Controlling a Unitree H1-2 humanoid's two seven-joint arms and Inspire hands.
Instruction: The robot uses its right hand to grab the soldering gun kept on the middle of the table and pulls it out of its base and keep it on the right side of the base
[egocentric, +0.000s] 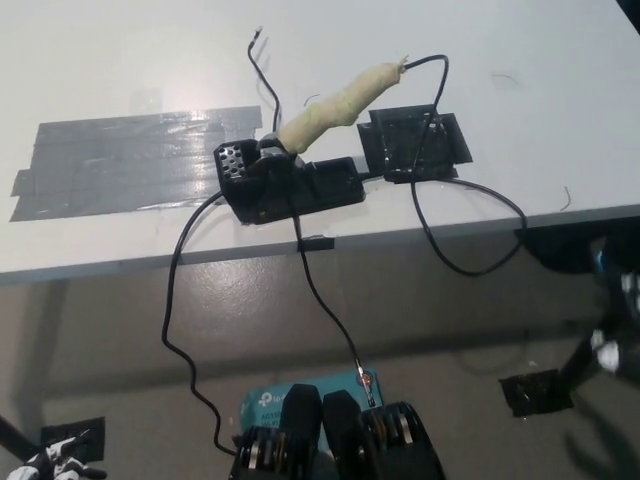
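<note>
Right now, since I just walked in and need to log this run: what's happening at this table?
Nothing is being handled yet. The soldering gun, with its cream-wrapped handle, sits tilted in its black base near the table's front edge, its cables trailing off the edge. A black mat lies just right of the base. The white left hand only shows at the bottom left corner; the right hand is visible at the right edge.

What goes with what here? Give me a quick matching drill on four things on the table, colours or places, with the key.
1. soldering gun
2. base
3. tape
4. pad

a. grey strips, left on the table
b. black, right of the base
c. cream handle, tilted, seated in the base
d. black, near the table's front edge

Pairs: 1-c, 2-d, 3-a, 4-b
</note>
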